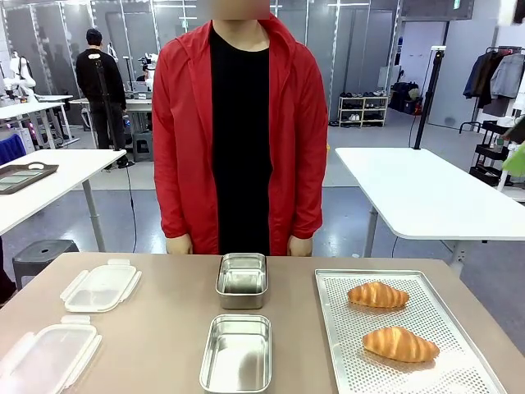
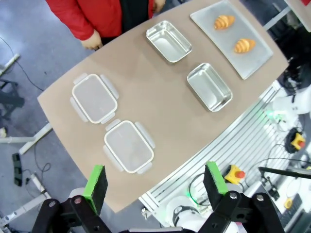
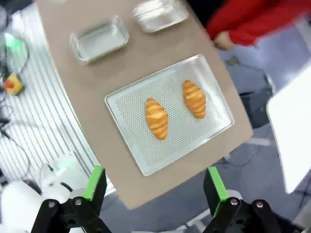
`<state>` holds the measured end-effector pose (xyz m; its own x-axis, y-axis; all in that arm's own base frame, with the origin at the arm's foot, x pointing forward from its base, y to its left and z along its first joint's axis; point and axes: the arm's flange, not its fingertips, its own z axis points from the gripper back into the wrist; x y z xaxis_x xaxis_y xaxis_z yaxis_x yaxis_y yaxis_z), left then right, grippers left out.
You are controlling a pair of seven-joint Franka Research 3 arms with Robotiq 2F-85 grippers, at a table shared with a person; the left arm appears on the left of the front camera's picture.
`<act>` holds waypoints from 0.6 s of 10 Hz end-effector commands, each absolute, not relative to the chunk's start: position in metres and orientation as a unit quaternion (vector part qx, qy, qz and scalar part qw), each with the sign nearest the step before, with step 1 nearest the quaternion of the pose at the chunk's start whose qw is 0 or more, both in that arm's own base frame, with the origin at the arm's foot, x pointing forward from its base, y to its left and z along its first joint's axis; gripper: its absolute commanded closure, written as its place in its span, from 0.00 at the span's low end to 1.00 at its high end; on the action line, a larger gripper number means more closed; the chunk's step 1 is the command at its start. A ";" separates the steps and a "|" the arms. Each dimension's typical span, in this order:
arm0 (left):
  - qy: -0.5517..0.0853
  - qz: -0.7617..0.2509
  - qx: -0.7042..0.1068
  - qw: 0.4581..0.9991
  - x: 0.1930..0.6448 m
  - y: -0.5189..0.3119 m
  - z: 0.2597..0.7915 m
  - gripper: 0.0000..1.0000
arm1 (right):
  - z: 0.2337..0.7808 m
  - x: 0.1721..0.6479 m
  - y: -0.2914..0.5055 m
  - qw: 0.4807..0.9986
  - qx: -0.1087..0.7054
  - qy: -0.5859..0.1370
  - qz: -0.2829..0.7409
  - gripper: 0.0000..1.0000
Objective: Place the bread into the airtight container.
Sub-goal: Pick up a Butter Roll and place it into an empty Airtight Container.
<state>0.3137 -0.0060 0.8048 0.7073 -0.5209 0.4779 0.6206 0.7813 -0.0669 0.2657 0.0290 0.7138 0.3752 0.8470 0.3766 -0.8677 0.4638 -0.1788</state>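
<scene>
Both pairs of fingers hang high over the table [image 1: 164,328] with the work not yet begun. The left fingers [image 2: 95,182] and the right fingers [image 3: 95,183] are spread wide and hold nothing. Nearest the robot, an empty metal container [image 1: 236,353] sits mid-table, a clear plastic lid [image 1: 45,355] lying off to its left and a perforated tray [image 1: 340,328] to its right. The bread is on the tray, apart from either container: the nearer croissant [image 1: 400,344] and, beyond it, the farther croissant [image 1: 377,295]. A second container [image 1: 242,275], also empty, stands just behind the first, with a second lid [image 1: 100,286] to its left. At the far edge a person in a red jacket [image 1: 239,131] stands with hands lowered, touching nothing. The step in hand appears to be the approach to the bread. The next move likely falls to the right arm, which looks down on the tray: descend over one croissant, close softly across its width so as not to crush it, then carry it left to an open container.
</scene>
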 end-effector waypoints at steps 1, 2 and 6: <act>-0.219 -0.316 -0.115 0.916 0.312 -0.005 0.806 0.00 | 0.694 0.296 0.044 0.782 -0.021 -0.199 0.590 0.00; -0.219 -0.316 -0.115 0.916 0.312 -0.005 0.806 0.00 | 0.667 0.315 0.061 0.774 -0.009 -0.182 0.606 0.00; -0.219 -0.316 -0.115 0.916 0.312 -0.005 0.806 0.00 | 0.566 0.349 0.078 0.766 -0.003 -0.132 0.629 0.00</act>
<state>0.3140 -0.0061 0.8046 0.7077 -0.5210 0.4771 0.6204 0.7814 -0.0670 0.3506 0.0821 0.5753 0.1987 0.9581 0.2063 -0.9595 0.2330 -0.1582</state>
